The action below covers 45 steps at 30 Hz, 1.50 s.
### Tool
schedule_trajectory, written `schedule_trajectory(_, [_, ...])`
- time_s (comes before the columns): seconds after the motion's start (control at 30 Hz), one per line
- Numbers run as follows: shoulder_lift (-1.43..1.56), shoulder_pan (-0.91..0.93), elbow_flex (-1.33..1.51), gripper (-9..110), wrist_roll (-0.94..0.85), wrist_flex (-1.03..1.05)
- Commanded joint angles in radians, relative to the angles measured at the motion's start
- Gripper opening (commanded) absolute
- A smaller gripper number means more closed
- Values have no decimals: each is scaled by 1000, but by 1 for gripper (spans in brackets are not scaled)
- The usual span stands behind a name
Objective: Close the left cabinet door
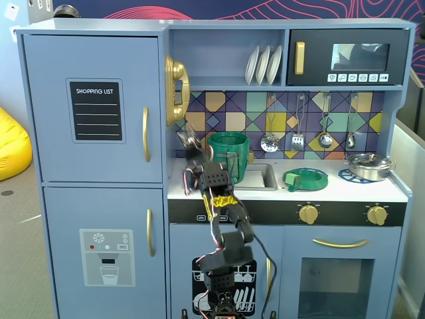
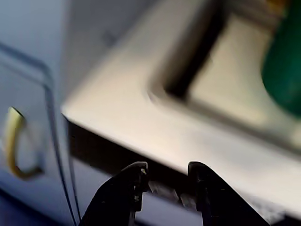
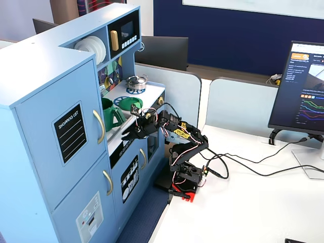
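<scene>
The left cabinet door (image 1: 93, 106) is light blue with a black "SHOPPING LIST" panel (image 1: 97, 110) and a curved gold handle (image 1: 145, 134). It lies flush with the cabinet front in both fixed views (image 3: 61, 136). My gripper (image 3: 125, 135) is open and empty. It hovers at the front left edge of the white counter (image 1: 265, 189), to the right of the door and apart from it. In the wrist view my gripper (image 2: 167, 173) has its jaws apart over the counter's dark front edge. A blurred gold handle (image 2: 13, 141) shows at the left; I cannot tell which door it belongs to.
A green pitcher (image 1: 228, 156) stands in the sink (image 1: 262, 176) just behind the gripper. A gold toy phone (image 1: 175, 90) hangs above it. The lower dispenser door (image 1: 106, 256) is under the left door. The arm's base (image 3: 185, 177) and cables sit on the white table.
</scene>
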Motion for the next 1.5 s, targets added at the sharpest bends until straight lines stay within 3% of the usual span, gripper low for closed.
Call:
schedule_trajectory(0.0, [130, 146, 175, 0, 23, 38])
schedule_trajectory(0.53, [514, 310, 816, 0, 144, 146])
schedule_trajectory(1.17, [683, 333, 1045, 0, 275, 522])
schedule_trajectory(1.47, [683, 337, 1045, 0, 413, 517])
